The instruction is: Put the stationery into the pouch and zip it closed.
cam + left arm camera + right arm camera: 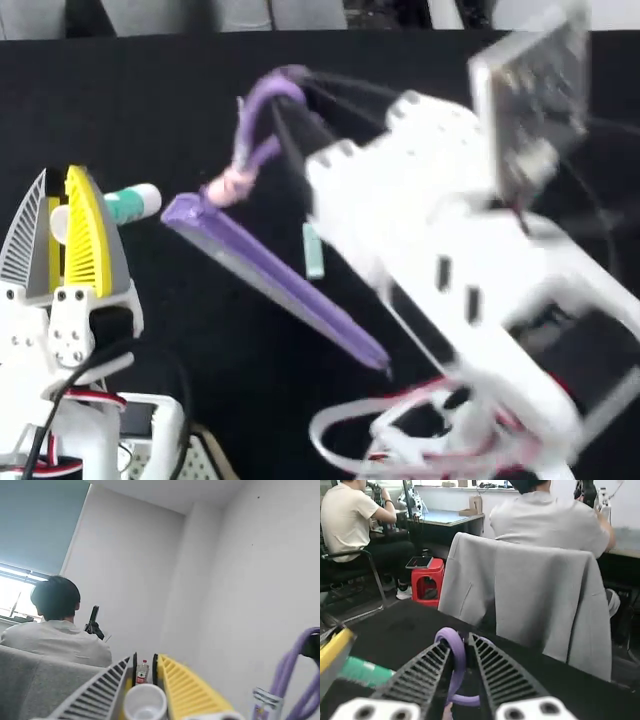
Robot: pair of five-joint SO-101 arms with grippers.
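Black tabletop [150,100] is crossed by the purple pouch [270,272], whose strap [455,660] is pinched in the right gripper [460,642]. A glue stick [132,203] is clamped in the left gripper [60,185]. Steadied only by a strap, the pouch could swing, and insertion could be missed.
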